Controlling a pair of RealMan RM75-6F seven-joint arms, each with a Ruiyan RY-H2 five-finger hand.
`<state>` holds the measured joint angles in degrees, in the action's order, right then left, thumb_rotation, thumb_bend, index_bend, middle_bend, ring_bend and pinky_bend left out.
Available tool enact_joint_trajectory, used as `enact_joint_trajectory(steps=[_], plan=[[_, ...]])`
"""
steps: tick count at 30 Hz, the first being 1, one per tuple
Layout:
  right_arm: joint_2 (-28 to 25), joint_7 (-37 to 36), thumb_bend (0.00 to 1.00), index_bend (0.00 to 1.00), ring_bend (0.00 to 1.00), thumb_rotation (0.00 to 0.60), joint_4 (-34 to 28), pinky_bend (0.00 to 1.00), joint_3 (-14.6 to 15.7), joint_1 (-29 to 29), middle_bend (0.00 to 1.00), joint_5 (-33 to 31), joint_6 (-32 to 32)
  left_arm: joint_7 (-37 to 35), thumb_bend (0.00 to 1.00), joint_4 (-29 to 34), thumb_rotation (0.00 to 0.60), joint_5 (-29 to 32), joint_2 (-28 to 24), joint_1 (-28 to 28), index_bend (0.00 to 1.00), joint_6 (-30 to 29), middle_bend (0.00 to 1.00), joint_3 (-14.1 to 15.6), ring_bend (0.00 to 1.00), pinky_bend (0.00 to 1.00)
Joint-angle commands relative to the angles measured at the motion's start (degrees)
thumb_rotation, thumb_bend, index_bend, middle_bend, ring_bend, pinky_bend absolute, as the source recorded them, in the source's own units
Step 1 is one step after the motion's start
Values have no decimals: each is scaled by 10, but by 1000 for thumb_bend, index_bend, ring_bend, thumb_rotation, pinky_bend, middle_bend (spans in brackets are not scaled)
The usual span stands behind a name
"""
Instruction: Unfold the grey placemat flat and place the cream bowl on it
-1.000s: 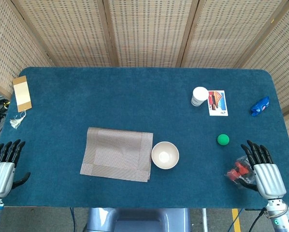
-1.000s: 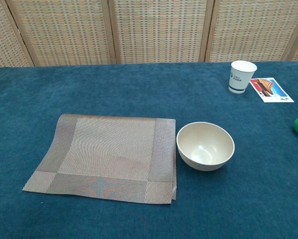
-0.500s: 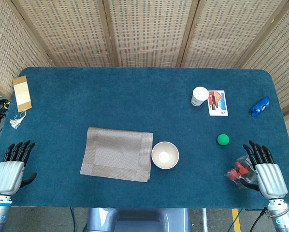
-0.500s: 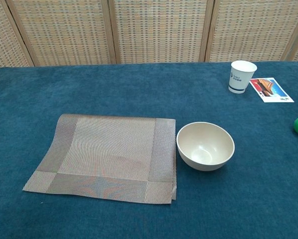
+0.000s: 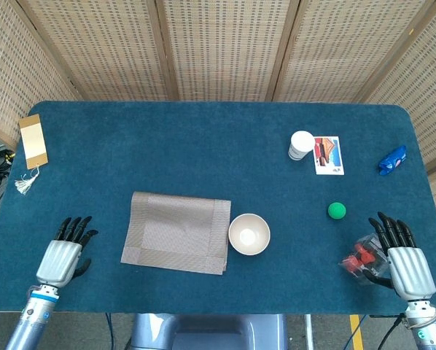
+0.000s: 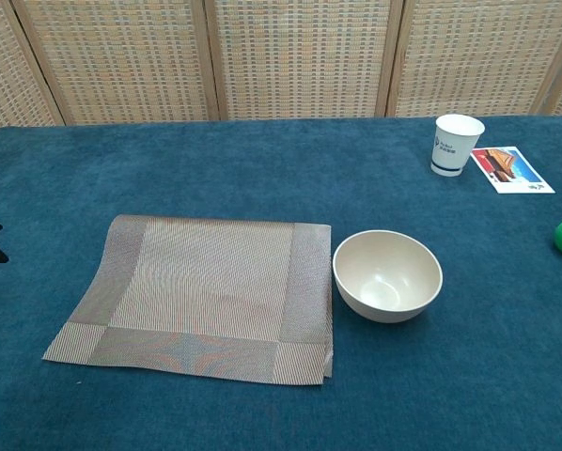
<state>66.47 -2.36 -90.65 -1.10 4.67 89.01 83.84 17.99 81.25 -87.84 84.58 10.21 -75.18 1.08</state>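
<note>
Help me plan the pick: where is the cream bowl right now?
In the head view, the cream bowl sits upright near the table's front middle, against the right edge of the folded grey placemat.

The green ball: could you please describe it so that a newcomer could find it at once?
Start at the white paper cup and picture card on the right half of the blue table. Nearer the robot sits the green ball, the only small round green thing there.

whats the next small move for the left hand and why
Probably carry the left hand right, to the near left edge of the placemat. The mat lies folded beside the bowl, untouched, and this open hand is the closer one, empty and just left of it.
</note>
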Motion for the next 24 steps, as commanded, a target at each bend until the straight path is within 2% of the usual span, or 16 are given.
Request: enact_joint_trajectory(steps=[1,9,24], plan=[[-1,-3,61,32,0,600,0,0,-1,0,0,-1,0,11,332,-3,600,-3,10,6,168,6,0,0,0,0],[-7,-24,61,32,0,600,-1,0,-3,-1,0,-1,4,37,331,-4,600,-6,40,22,200,31,0,8,0,0],[-9,-36,61,32,0,600,1,0,-5,-1,0,-3,4,85,330,-9,600,23,72,37,210,63,0,8,0,0]])
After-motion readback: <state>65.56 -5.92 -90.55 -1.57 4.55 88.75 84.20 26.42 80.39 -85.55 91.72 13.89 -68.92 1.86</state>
